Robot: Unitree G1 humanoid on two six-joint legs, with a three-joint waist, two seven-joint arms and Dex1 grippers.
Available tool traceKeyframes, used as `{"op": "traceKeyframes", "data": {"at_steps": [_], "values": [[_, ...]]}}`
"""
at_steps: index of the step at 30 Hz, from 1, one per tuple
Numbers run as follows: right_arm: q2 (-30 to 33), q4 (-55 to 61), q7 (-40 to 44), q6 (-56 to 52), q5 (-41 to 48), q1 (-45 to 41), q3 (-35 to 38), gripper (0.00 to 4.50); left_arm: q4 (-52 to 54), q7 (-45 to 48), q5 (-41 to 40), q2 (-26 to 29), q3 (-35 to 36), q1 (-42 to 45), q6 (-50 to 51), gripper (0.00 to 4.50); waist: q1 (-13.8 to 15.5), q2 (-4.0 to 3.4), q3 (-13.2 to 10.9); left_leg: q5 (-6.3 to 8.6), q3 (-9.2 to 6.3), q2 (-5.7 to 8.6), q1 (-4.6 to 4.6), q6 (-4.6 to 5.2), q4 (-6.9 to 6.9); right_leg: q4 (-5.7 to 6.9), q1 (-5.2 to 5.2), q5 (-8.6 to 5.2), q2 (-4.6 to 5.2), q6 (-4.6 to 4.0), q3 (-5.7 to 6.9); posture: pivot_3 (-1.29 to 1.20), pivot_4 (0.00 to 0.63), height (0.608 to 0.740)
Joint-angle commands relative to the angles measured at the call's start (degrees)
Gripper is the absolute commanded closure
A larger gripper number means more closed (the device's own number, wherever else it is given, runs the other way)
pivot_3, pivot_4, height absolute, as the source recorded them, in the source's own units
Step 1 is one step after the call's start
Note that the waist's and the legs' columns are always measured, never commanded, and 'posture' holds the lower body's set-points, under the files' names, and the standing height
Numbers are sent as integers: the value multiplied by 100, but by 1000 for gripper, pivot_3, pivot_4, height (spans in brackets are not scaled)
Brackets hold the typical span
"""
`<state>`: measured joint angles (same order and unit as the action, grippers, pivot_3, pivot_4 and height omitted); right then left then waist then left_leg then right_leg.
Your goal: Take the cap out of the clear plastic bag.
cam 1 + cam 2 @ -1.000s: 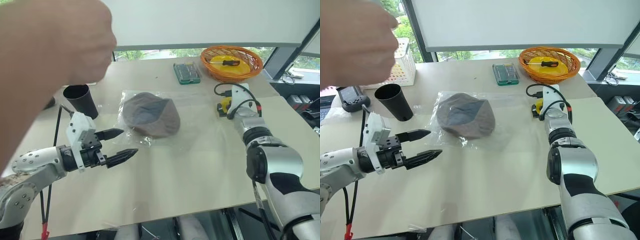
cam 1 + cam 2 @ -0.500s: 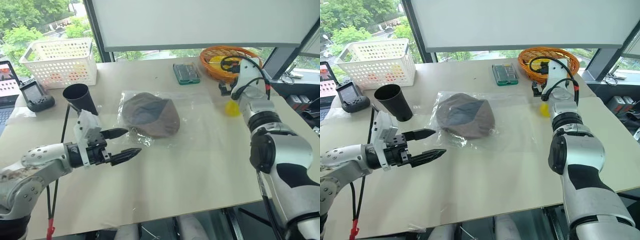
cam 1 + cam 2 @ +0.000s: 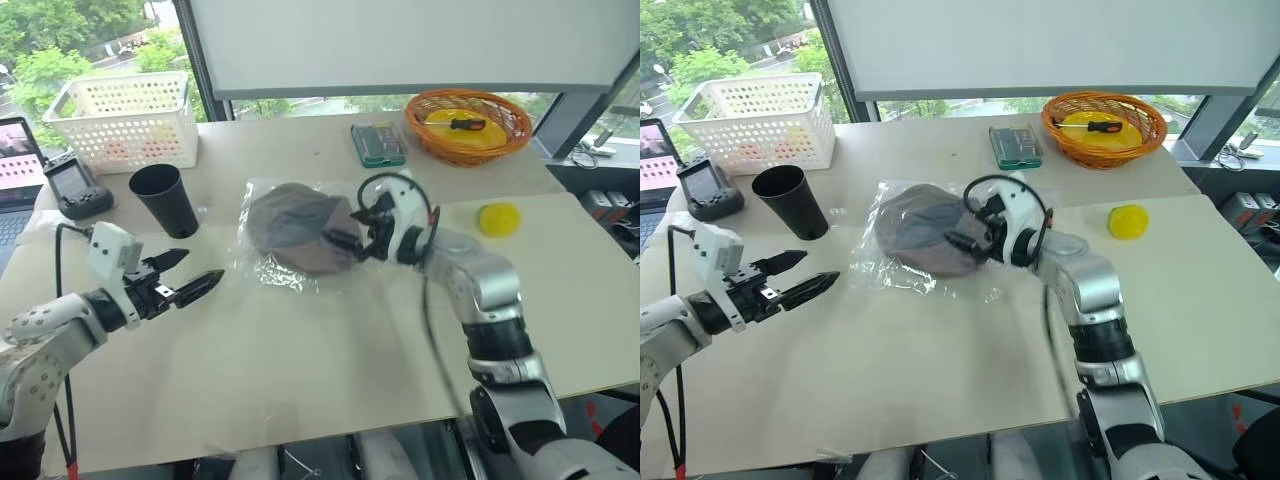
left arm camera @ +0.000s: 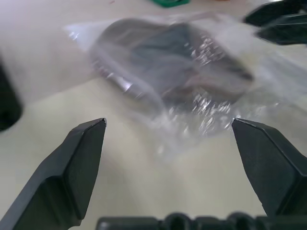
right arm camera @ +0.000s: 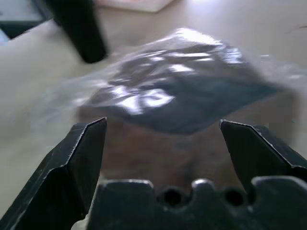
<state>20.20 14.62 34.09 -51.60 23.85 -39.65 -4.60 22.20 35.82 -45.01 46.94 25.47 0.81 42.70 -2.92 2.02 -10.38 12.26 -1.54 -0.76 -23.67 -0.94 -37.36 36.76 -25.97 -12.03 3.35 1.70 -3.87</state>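
Fingers spread wide on both sides, and neither hand holds anything. The right hand [image 3: 352,232] reaches across from the right, forearm lying low over the counter [image 3: 330,350], its two black fingers pointing leftward at the near right edge of the clear plastic bag [image 3: 270,265]. Those fingertips hover a little above the right side of the cap [image 3: 295,225]. Seen from that wrist, the cap's dark mound lies squarely between the two open fingers [image 5: 79,158].

The left hand [image 3: 185,275] hovers well to the left of the bag, above bare counter, forearm stretched out from the left edge, wrist bent so the fingers aim rightward toward the bag and a little down. Its fingers are apart, the upper one raised, the lower one jutting further out. From that wrist's view the bag and cap sit ahead between the fingertips [image 4: 79,158], with a stretch of counter between.

The cap, brown with a darker panel, lies flat inside the crinkly bag near the middle of the counter. A black cup [image 3: 165,198] stands to the left of the bag, beyond the left hand. A white basket [image 3: 125,120] sits at the far left corner, an orange basket [image 3: 470,125] at the far right, a green case [image 3: 378,143] between them, and a yellow ball [image 3: 498,217] off to the right.
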Motion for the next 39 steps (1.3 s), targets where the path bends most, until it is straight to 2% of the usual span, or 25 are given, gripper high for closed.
{"op": "traceKeyframes", "data": {"at_steps": [1,4,6,8,10,13,17,21,26,32,39], "values": [[209,968,115,-169,198,191,-187,3,-4,149,61,47,175,-19,-147,0,28,12,6,0,1,-2,8,0,-8,0,10,0,-4,0,1,0,150,736],[422,1203,183,-101,140,375,-369,3,18,162,14,-46,75,35,-95,0,49,19,9,1,-1,-13,87,-1,-11,-14,99,-28,-16,26,9,0,150,736],[963,1404,363,249,-333,594,-891,3,-35,181,132,-143,-163,102,-172,0,55,19,10,1,3,-13,98,0,-11,-19,111,-40,-16,36,8,0,150,736],[1242,1539,444,399,-525,718,-1172,3,-66,189,211,-210,-296,162,-207,0,53,24,12,0,4,-11,101,0,-13,-18,115,-41,-14,38,7,0,150,736],[1190,1584,348,392,-535,760,-1218,3,-83,201,256,-259,-377,224,-210,0,22,27,14,0,4,-14,97,0,-11,-15,108,-41,-18,37,6,0,150,736],[1093,1467,-19,552,-1065,791,-1574,3,-185,146,348,-421,-654,445,-211,0,-1,28,14,1,6,-18,87,1,-8,2,86,-18,-25,-1,-4,0,150,736],[640,1200,-364,640,-1445,639,-1874,3,-361,160,443,-477,-757,639,-228,0,0,32,16,1,5,-18,86,1,-10,3,86,-18,-26,0,-4,0,150,736],[195,836,-339,1047,-1823,446,-2467,3,-583,212,526,-398,-671,752,-264,0,-2,33,16,1,5,-18,87,1,-10,2,86,-18,-27,0,-4,0,150,736],[-455,-296,-398,1958,-2409,-30,-2953,3,-551,244,459,-310,-487,690,-202,0,-27,35,16,1,3,-18,84,1,-10,3,83,-15,-26,-5,-3,0,150,736],[-1224,-2558,-1230,3147,-3747,-804,-3584,3,-224,134,287,-315,-148,400,-54,0,-58,43,20,1,2,-18,87,0,-9,4,83,-12,-24,-8,-1,0,150,736],[-2182,-4912,-2064,3955,-4410,-1217,-3585,3,15,24,178,-337,82,200,64,0,-128,52,25,1,0,-17,92,0,-6,10,84,-8,-19,-14,-1,0,150,736]]}}
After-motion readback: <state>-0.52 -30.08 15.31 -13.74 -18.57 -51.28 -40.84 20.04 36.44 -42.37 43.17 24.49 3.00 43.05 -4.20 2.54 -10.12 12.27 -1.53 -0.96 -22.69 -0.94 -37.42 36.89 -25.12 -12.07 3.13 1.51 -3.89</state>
